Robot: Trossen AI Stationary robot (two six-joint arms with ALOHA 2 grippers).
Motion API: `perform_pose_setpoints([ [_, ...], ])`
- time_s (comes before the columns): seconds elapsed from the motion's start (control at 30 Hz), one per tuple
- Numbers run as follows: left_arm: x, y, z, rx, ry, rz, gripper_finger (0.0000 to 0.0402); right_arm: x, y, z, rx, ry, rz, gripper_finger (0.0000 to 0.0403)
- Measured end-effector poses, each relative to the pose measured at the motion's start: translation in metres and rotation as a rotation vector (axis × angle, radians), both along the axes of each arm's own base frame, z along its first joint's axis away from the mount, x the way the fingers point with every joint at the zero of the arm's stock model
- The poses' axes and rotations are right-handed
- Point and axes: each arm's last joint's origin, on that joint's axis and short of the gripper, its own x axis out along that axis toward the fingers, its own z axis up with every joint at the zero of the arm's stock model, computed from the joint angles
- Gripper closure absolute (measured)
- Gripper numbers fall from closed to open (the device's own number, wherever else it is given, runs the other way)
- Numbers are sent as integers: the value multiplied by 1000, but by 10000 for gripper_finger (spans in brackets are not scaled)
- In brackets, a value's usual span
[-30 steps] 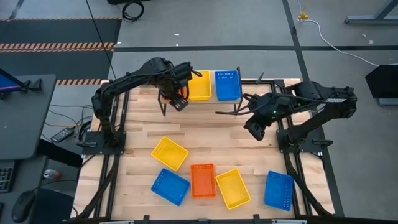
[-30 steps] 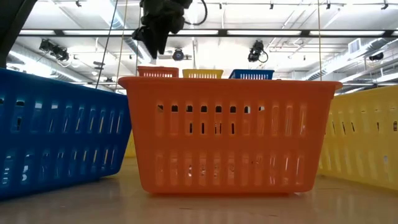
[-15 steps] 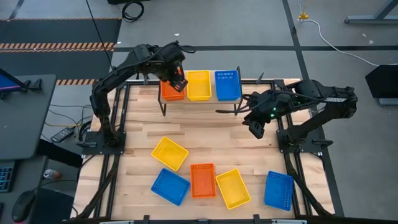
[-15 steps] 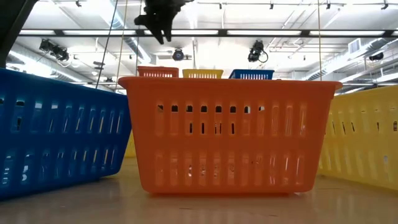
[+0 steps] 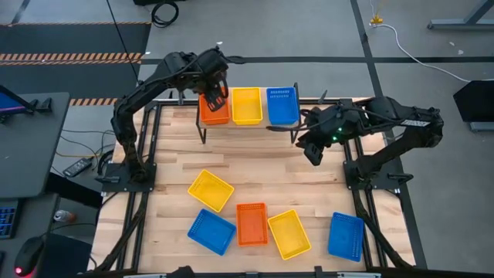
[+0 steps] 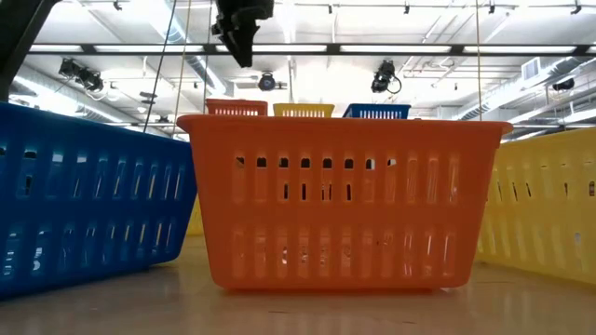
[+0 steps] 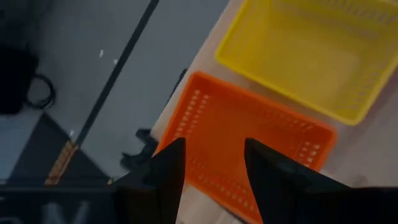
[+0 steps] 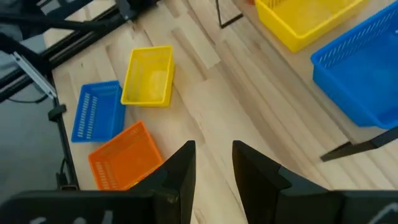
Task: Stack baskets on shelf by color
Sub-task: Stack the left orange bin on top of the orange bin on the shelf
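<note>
A butcher-block table point(image 5: 255, 174) stands on a grey floor, with black frame rails along its sides and a ceiling of strip lights showing beyond it in the low view.

At the table's far edge stands the shelf point(image 5: 248, 123), carrying three baskets side by side: the orange basket point(image 5: 214, 110) at the left end, the yellow basket point(image 5: 247, 106) in the middle, a narrow gap from it, and the blue basket point(image 5: 282, 106) at the right end. In the left wrist view the orange basket point(image 7: 249, 152) lies empty, just beside the yellow one point(image 7: 311, 53).

The left gripper point(image 5: 215, 96) hangs over the orange basket, above it and not touching; its fingers point(image 7: 168, 171) are parted with nothing between them. In the low view it shows high above the shelf row point(image 6: 240, 33).

The right gripper point(image 5: 312, 154) hovers over bare table off the shelf's right end, near the blue basket; its fingers point(image 8: 180, 171) stand a little apart and hold nothing.

Five more baskets lie loose on the near half of the table: a tilted yellow one point(image 5: 210, 190), a blue one point(image 5: 211, 231) in front of it, an orange one point(image 5: 251, 224) in the middle, another yellow point(image 5: 289, 233) just beside that, and another blue point(image 5: 346, 235) well apart to the right. The loose orange one fills the low view point(image 6: 340, 200).
</note>
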Motion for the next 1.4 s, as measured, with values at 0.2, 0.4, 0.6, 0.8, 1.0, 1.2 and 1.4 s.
perform_pose_setpoints([
  [0.2, -4, 10, -4, -82, 12, -139, 230, -2, -7, -2, 76, 19, -104, 291],
  [0.4, -7, 24, -25, -176, 46, -166, 230, -2, -5, -2, 130, 28, -59, 291],
  [0.6, 2, 20, -63, -272, 139, -210, 230, -2, -5, -2, 132, 26, -68, 291],
  [0.8, 1, 11, -89, -333, 286, -248, 230, -2, -5, -2, 143, 24, -84, 291],
  [1.0, -6, 13, -92, -341, 362, -242, 230, -2, -5, -2, 141, 21, -105, 291],
  [1.2, -12, 16, -92, -344, 403, -216, 230, -2, -5, -2, 148, 20, -110, 291],
  [1.4, -14, 16, -86, -305, 376, -193, 230, -2, -5, -2, 152, 19, -115, 291],
])
